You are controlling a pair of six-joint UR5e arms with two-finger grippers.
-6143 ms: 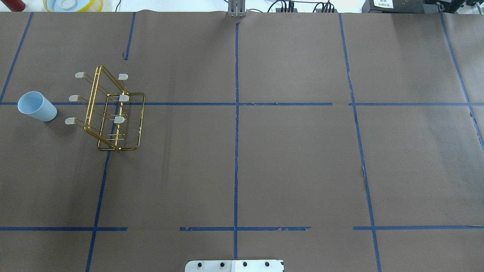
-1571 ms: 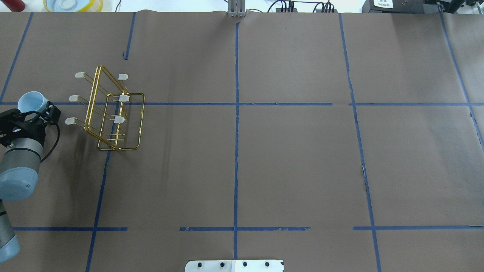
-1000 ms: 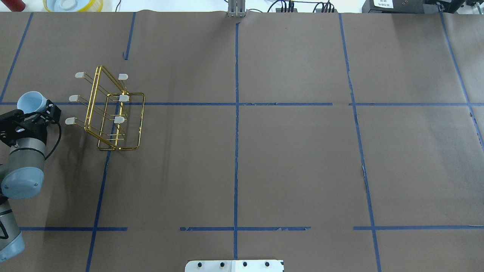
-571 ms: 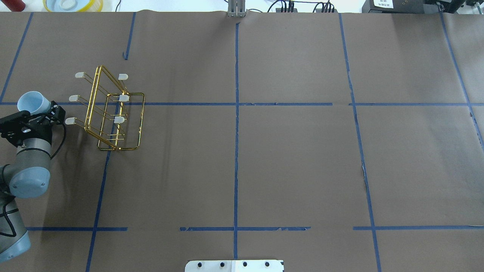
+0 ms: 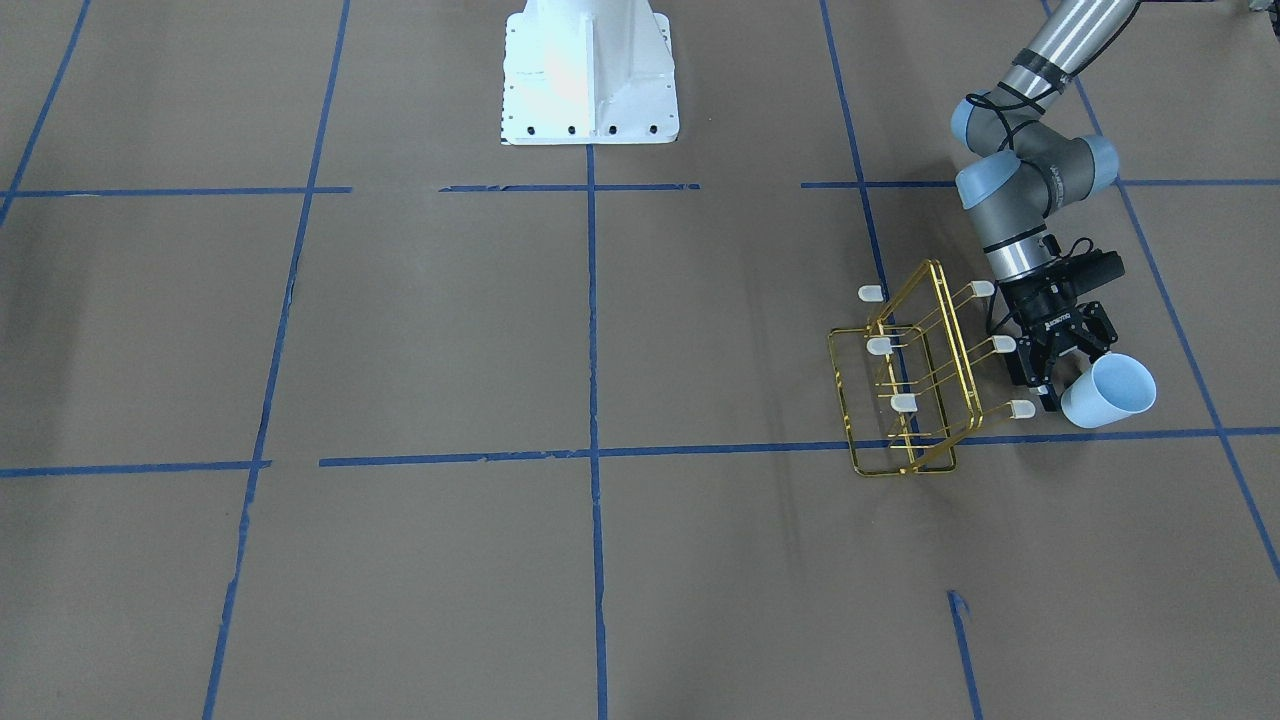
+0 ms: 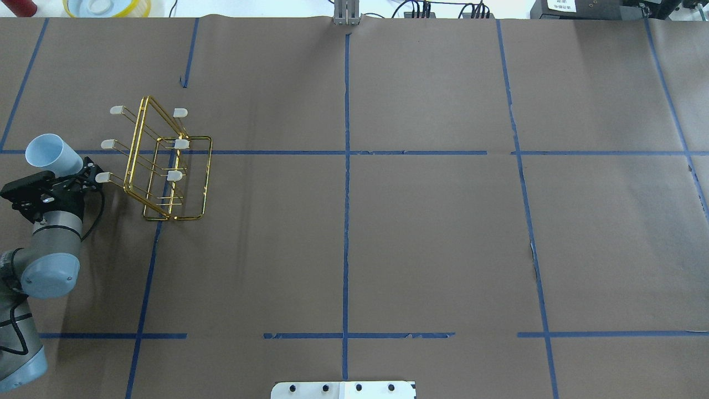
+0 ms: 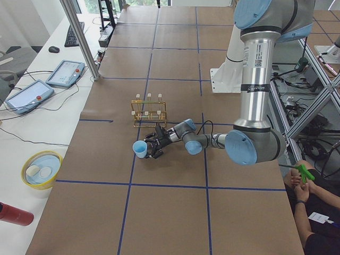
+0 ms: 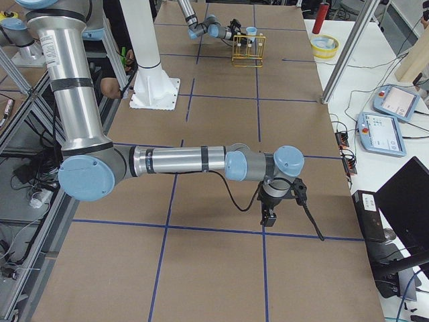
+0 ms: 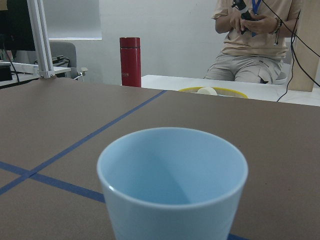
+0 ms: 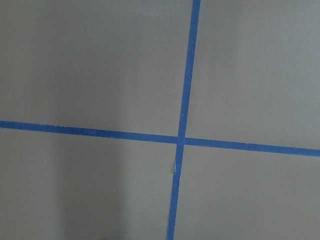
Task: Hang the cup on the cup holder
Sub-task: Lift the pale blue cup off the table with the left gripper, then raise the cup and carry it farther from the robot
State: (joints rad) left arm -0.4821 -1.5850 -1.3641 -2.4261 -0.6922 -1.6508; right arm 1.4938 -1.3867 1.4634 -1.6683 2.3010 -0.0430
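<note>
The pale blue cup (image 6: pixel 52 154) stands upright on the brown table, left of the gold wire cup holder (image 6: pixel 166 166). My left gripper (image 6: pixel 77 167) reaches in low from the near side, its fingers on either side of the cup's base, and it looks open. In the front-facing view the gripper (image 5: pixel 1066 385) sits between the cup (image 5: pixel 1110 392) and the holder (image 5: pixel 905 390). The left wrist view shows the cup (image 9: pixel 172 180) very close, mouth up. My right gripper (image 8: pixel 268 218) hangs over bare table far from them; it is open.
A yellow bowl (image 6: pixel 108 6) and a red bottle (image 9: pixel 130 61) stand beyond the far table edge. A seated person (image 9: pixel 252 45) is behind the bowl. The white robot base (image 5: pixel 588 70) is at the near middle. Blue tape lines cross the table.
The left arm came in from the left edge and reached the cup. In the last second its wrist swung rightward toward the holder. The cup has barely moved.
</note>
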